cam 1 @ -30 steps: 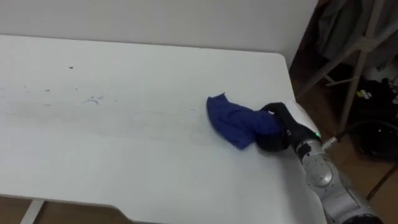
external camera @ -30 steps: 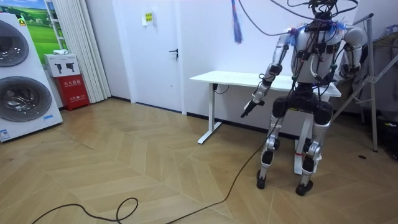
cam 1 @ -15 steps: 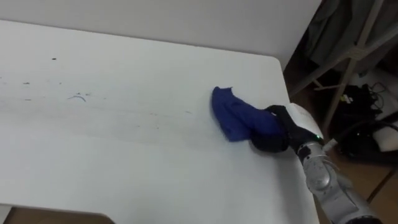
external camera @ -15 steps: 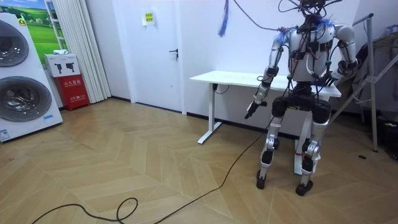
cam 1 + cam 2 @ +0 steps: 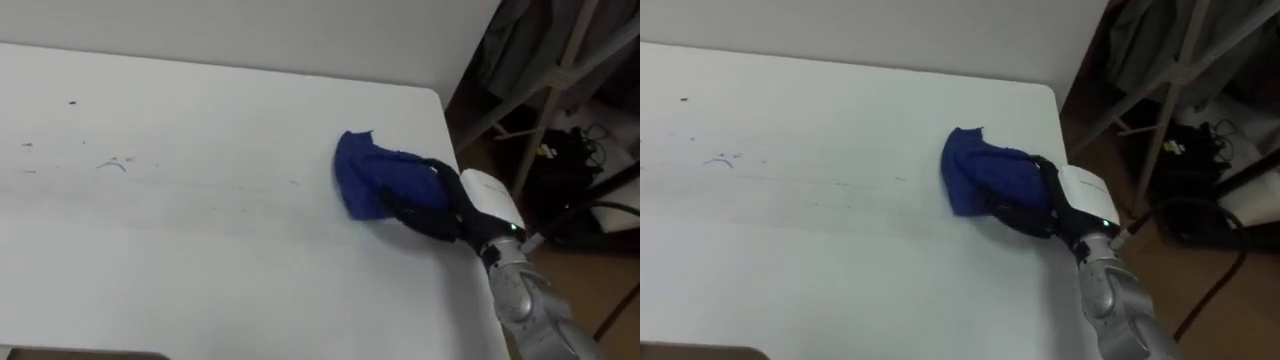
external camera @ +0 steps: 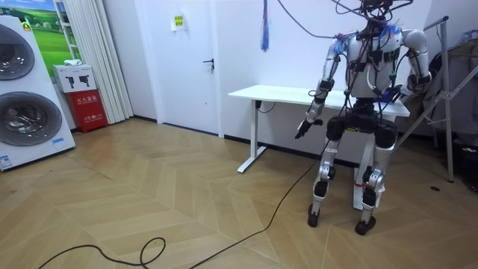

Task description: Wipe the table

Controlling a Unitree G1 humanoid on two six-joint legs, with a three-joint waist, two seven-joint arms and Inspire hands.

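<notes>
The table (image 5: 200, 260) is white and mostly bare; a blue cloth (image 5: 362, 172) lies bunched on it near its right end, close to the far corner. The right hand (image 5: 432, 207) reaches in from the right and rests on the cloth; its dark fingers (image 5: 405, 193) drape over the top of the bunch and are opening, with one lying along the near edge, so the hand seems to be letting go of the cloth on the surface. That suits setting the cloth down; a cloth no longer gripped will not go with the hand but be left behind. Faint marks (image 5: 112, 164) and a few dark specks sit well apart from the cloth, towards the left; by my judgement those are what the wiping is for, and the cloth has the greater part of the top yet to cross.

In the room view the robot stands upright at the table's right end, facing it; the left hand (image 6: 303, 129) hangs in front of the table's near edge, off the surface and idle; its state I cannot tell from there.
</notes>
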